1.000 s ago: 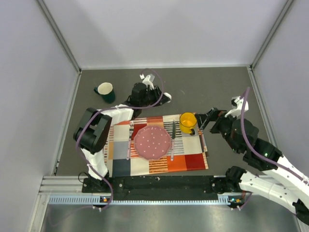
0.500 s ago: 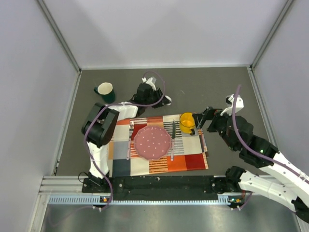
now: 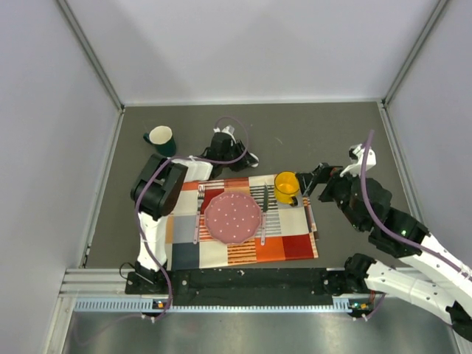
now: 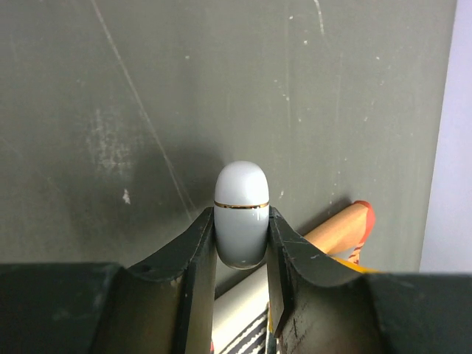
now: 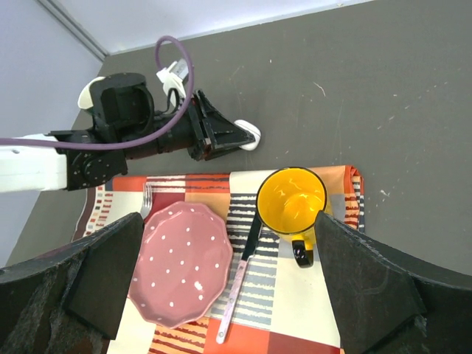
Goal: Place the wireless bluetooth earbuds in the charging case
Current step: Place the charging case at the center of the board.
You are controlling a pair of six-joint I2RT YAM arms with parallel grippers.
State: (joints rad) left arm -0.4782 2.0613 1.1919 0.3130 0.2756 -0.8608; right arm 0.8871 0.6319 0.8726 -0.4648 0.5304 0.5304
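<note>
Since your left fingers are pinching the small glossy white plastic charging case by its sides, just past the far edge of the checked cloth placemat over the grey table, I'd go gentle and set it down flat with that gold seam level so the lid can be opened. Your right fingers are spread wide near the yellow mug, holding nothing. I can't spot the earbuds anywhere, so find those first.

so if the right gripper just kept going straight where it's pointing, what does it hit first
Most likely your left arm, as the open right gripper points nearly level, well above the yellow mug; depth is unclear, so it might reach the left wall instead.
</note>
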